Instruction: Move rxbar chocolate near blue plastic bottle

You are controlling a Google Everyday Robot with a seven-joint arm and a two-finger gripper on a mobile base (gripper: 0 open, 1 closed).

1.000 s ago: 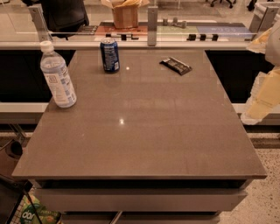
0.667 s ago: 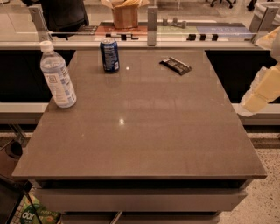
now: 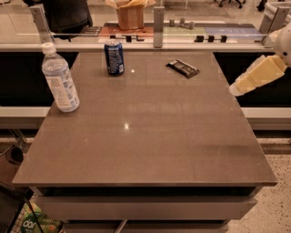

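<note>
The bar [image 3: 182, 68] lies flat at about 1 o'clock on the brown table [image 3: 150, 136], near the far edge, its dark wrapper turned at a slant. The bottle [image 3: 59, 79] stands upright at about 10 o'clock, close to the left edge, white cap on, well apart from the bar. Between them, at 11 o'clock, a blue can [image 3: 114, 57] stands upright, nearer the bottle than the bar. The gripper [image 3: 254, 76] hangs off the table's right side at about 2 o'clock, above the floor gap and touching nothing. I cannot tell whether it is released or clenched. It holds nothing that shows. A brown box [image 3: 129, 13] sits beyond the table at 12 o'clock.
</note>
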